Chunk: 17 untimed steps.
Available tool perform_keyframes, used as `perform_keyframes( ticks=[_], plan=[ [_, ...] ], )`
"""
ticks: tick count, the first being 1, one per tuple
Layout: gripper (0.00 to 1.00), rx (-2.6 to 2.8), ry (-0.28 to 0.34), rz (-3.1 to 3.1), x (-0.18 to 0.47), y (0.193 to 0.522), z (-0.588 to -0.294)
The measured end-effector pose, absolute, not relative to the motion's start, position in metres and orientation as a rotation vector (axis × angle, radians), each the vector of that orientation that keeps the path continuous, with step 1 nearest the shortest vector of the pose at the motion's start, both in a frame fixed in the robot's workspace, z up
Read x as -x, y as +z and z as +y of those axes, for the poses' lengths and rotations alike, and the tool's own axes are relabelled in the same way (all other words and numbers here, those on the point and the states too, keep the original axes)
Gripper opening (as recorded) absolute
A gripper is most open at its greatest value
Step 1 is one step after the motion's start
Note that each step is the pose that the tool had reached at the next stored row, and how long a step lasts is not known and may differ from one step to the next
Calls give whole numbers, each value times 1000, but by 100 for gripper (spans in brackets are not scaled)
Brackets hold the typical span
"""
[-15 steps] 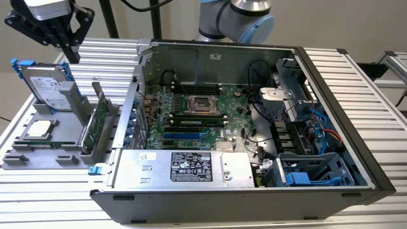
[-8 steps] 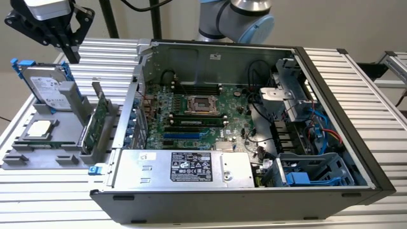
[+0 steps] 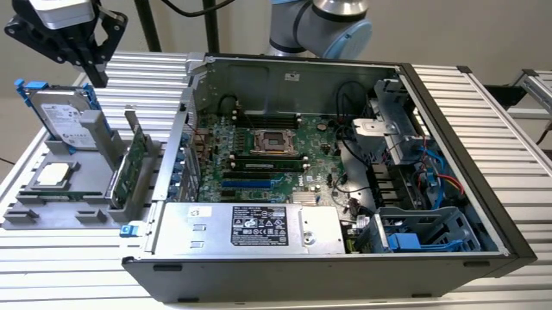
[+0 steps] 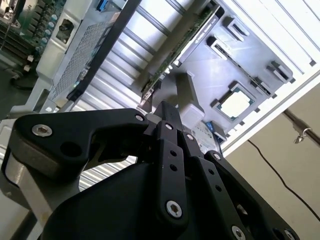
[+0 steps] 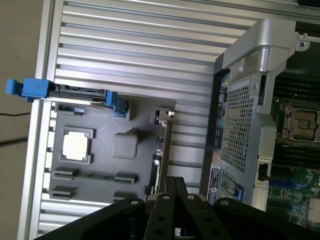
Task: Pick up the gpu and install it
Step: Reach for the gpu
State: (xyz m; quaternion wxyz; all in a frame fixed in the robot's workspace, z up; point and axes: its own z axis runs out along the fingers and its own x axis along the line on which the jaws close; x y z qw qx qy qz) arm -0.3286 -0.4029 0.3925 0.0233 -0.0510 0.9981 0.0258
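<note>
A black robot gripper [image 3: 97, 79], fingers drawn together and holding nothing, hangs at eleven o'clock in the exterior view, near the top of an upright silver hard drive with blue rails [image 3: 64, 116]. The gpu [image 3: 129, 169], a thin green circuit-board card with a silver metal bracket, stands on edge in a grey plastic holder tray [image 3: 26, 216], at nine o'clock from the open black computer case [image 3: 302, 278] and just beside its wall. A small square silver CPU chip [image 3: 53, 173] lies flat in the tray at nine o'clock from the card, all on a slatted aluminium table [image 3: 483, 110].
</note>
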Motion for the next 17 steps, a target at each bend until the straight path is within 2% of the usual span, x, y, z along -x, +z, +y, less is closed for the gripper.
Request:
perform_keyframes(
  ticks=[17],
  plan=[
    [0, 99, 79, 3093, 333, 392, -417]
  ],
)
